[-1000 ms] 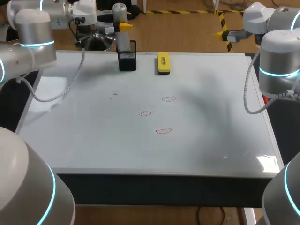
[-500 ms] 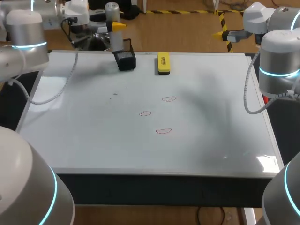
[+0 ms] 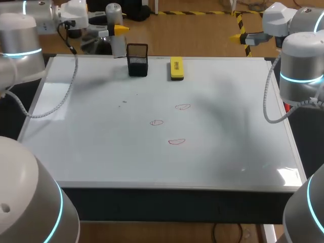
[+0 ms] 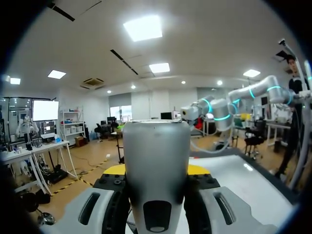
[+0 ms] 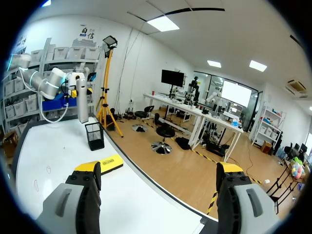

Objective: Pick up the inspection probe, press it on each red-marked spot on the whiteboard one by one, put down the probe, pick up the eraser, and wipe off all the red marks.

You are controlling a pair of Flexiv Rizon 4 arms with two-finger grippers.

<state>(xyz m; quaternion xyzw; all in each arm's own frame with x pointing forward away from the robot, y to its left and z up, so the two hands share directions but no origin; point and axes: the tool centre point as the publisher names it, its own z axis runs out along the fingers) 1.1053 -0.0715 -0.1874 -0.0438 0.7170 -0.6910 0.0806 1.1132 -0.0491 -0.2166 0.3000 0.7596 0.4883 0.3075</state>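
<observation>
While the left claw [image 3: 119,31] grips the inspection probe [image 3: 119,46] upright at the frame's upper left, out of the black mesh holder [image 3: 137,61] just beside it, that hold looks meant to bring its lower end squarely onto the three red marks [image 3: 176,142] mid-whiteboard [image 3: 91,147]. The eraser [image 3: 176,68] lies along the tabletop's far edge. The right claw [image 3: 243,36] hangs wide open beyond the upper right corner, so the path to the marks looks open.
</observation>
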